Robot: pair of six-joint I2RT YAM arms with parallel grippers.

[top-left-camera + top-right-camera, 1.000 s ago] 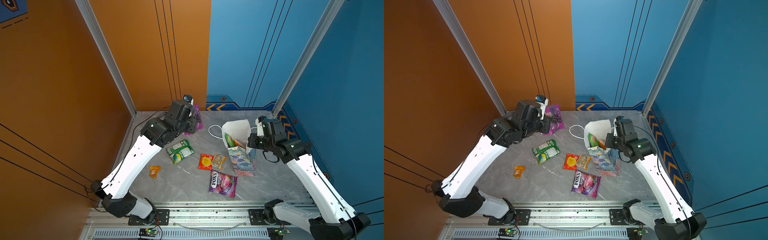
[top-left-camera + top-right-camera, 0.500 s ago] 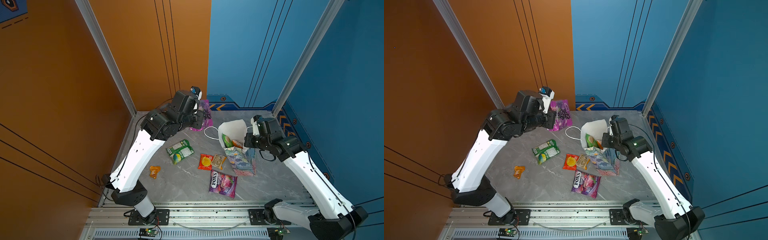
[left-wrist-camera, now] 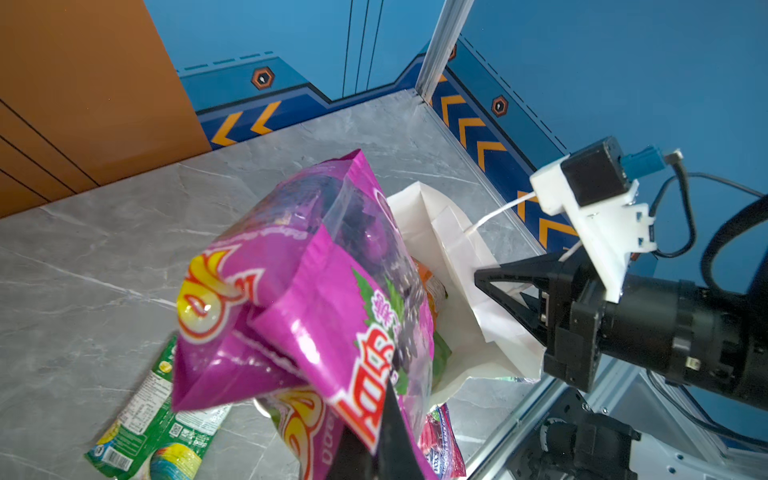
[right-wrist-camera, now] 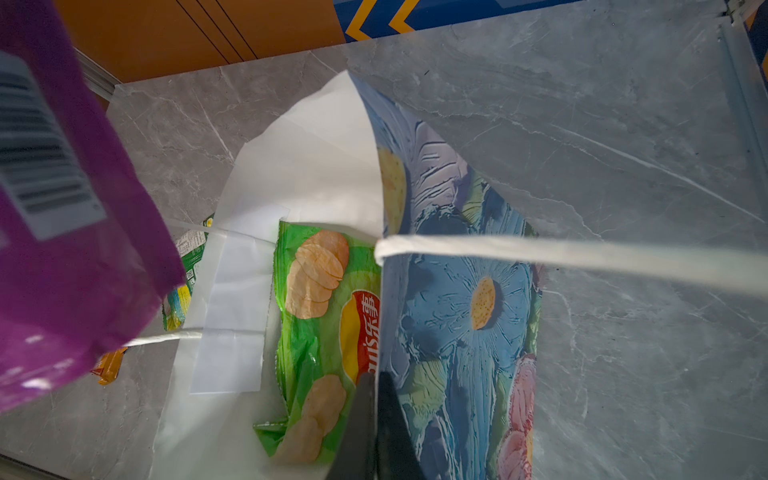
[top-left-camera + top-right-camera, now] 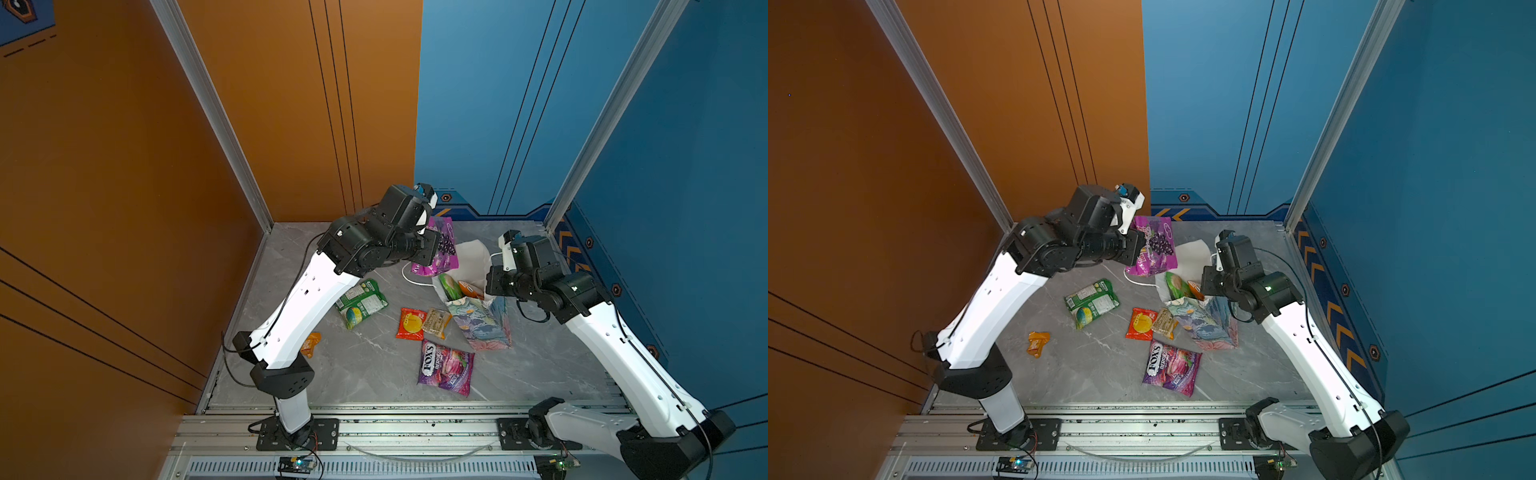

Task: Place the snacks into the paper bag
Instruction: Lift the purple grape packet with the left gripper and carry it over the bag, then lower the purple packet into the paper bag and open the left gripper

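While right claw (image 4: 372,380) pinches paper bag (image 5: 478,326) rim, raised left claw (image 5: 432,252) clamps purple packet (image 5: 445,245).

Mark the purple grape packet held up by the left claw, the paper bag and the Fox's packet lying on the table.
purple grape packet (image 5: 446,249), in a top view, on its printed front.
paper bag (image 5: 482,326), in a top view, on its flowered side wall.
Fox's packet (image 5: 445,368), in a top view, on the middle of its front.

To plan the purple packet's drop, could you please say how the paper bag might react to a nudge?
The paper bag, thin with a bent rim, would probably buckle. Tall and light-looking, it may tip if the right gripper releases its wall.
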